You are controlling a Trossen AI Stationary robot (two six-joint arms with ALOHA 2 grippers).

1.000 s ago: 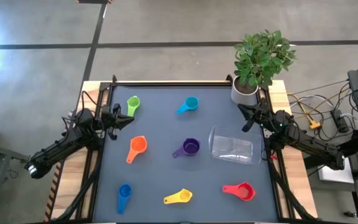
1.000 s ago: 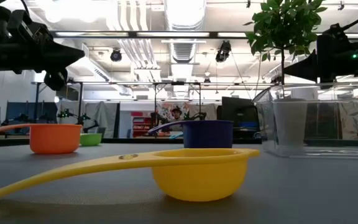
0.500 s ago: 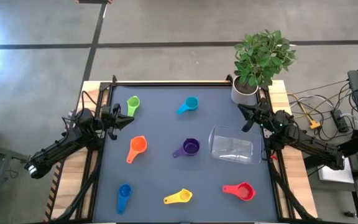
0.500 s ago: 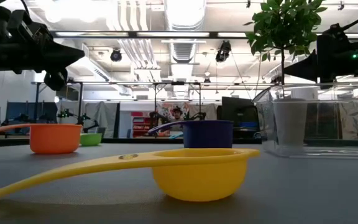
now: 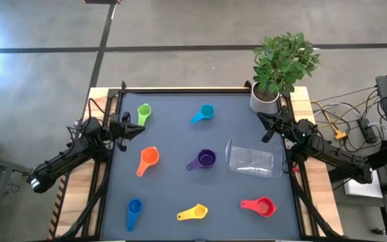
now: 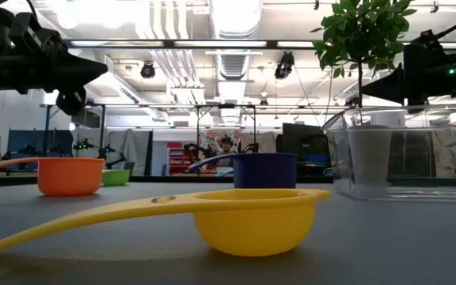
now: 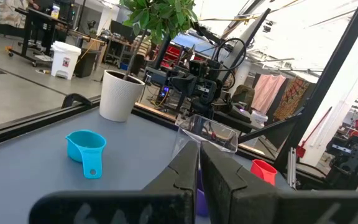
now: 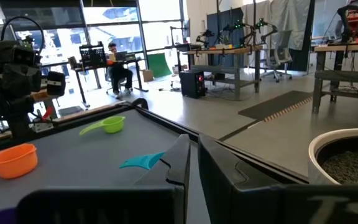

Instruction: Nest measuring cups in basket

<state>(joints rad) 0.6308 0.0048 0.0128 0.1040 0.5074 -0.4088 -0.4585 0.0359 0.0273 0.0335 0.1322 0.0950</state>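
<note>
Gray counter (image 5: 173,134) holds seven cups spread around the clear basket (image 5: 250,158). Left claw (image 5: 138,128) and right claw (image 5: 261,118) wait at the sides, both closed, holding nothing.

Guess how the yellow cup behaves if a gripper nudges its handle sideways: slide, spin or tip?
Probably spins. The yellow cup sits on a small rounded base with its long handle sloping down to the table, so a handle push likely pivots it. It looks like thin, stiff plastic, likely light, so it may skid too. Tipping seems less likely; the bowl is low and wide.

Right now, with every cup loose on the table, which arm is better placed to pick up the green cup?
Left, probably. Its hand sits beside the green cup; the right hand waits across the table by the bin.
</note>
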